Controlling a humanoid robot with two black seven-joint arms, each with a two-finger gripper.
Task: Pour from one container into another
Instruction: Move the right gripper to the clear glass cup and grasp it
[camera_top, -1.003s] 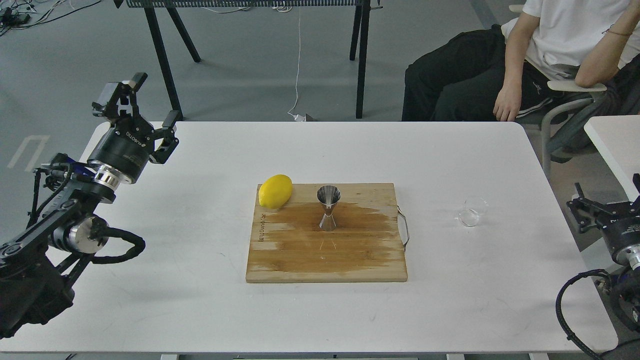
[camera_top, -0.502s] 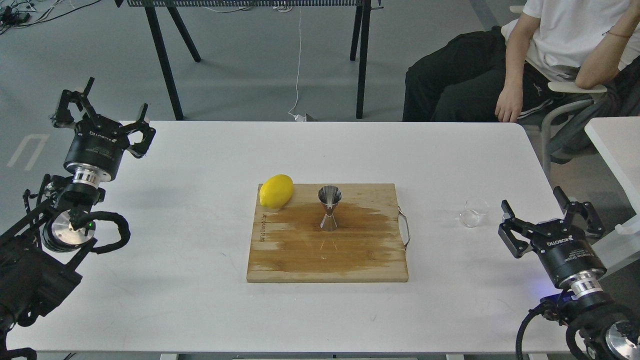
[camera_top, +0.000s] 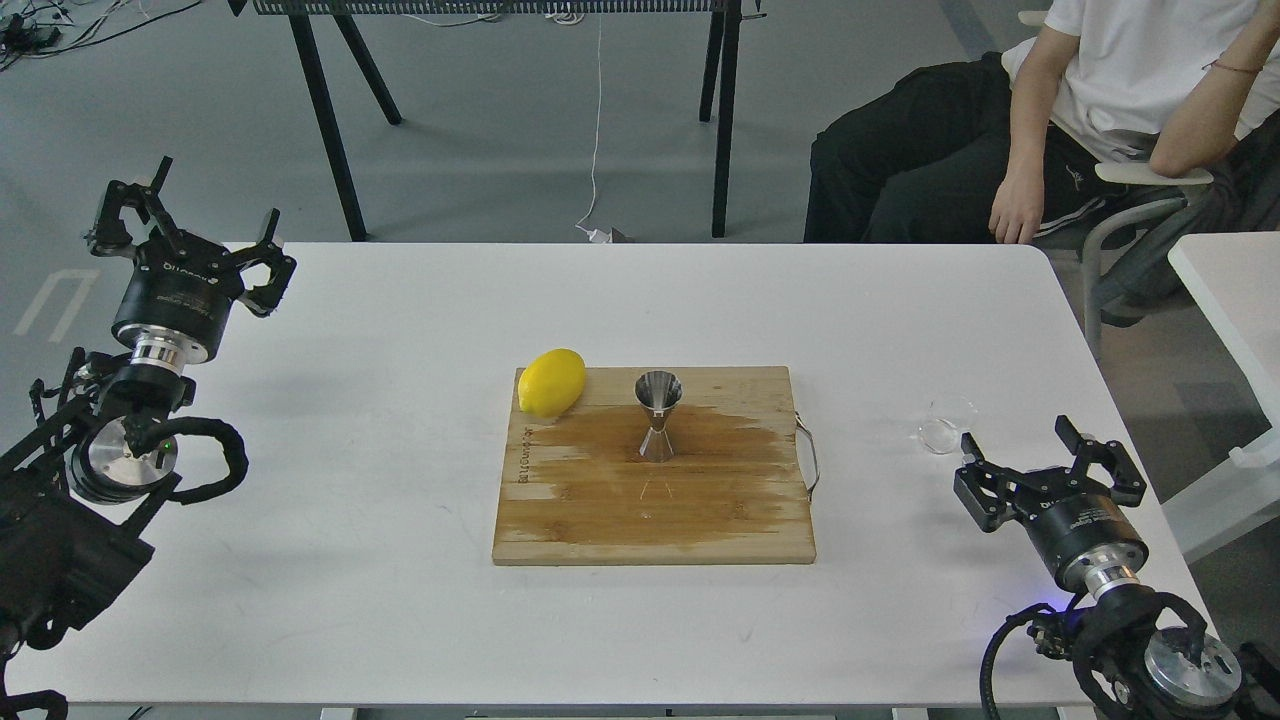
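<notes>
The clear glass cup (camera_top: 944, 424) stands on the white table (camera_top: 400, 600) to the right of the wooden board (camera_top: 655, 500). The shiny steel jigger (camera_top: 657, 415) stands upright near the middle of the board, on a darker wet patch. My right gripper (camera_top: 1015, 440) is open, just right of and slightly nearer than the cup, its left finger close to the glass, nothing held. My left gripper (camera_top: 190, 205) is open and empty at the table's far left edge, far from both containers.
A yellow lemon (camera_top: 551, 381) lies on the board's back left corner. The board has a metal handle (camera_top: 808, 455) on its right side. A seated person (camera_top: 1080, 110) is behind the table's far right corner. Another white table (camera_top: 1230, 290) stands at right.
My right arm has moved left and down toward the cup. My left gripper has swung left from near the table corner and settled, drifting slightly further left.
</notes>
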